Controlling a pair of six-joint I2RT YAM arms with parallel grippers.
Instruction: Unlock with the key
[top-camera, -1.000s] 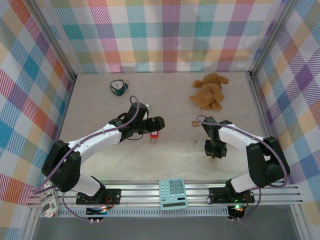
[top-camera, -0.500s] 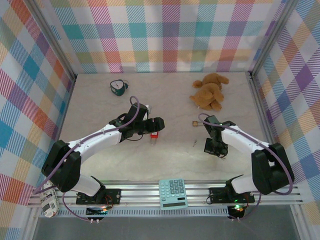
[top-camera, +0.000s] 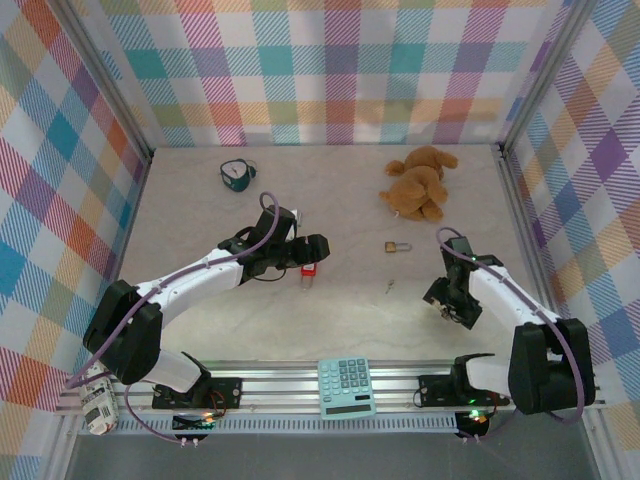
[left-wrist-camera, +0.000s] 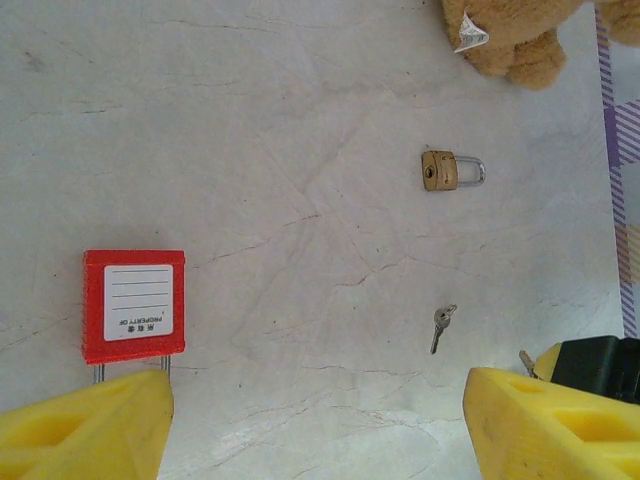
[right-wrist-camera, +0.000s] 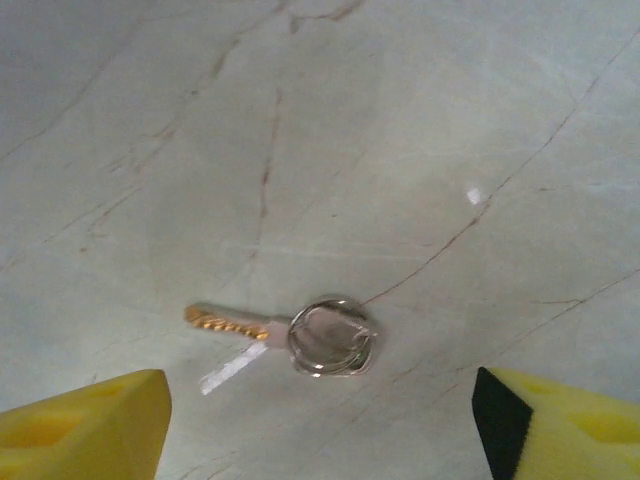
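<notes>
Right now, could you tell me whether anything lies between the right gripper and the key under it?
Nothing visible does. The key lies bare on the table, directly under the open right gripper, which is not touching it.

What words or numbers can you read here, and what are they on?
"PROPERTY OF": on the white label of the red padlock, above blank lines, seen in the left wrist view.
Keys of the calculator: too small to read.
Face of the brass padlock: nothing readable.
</notes>
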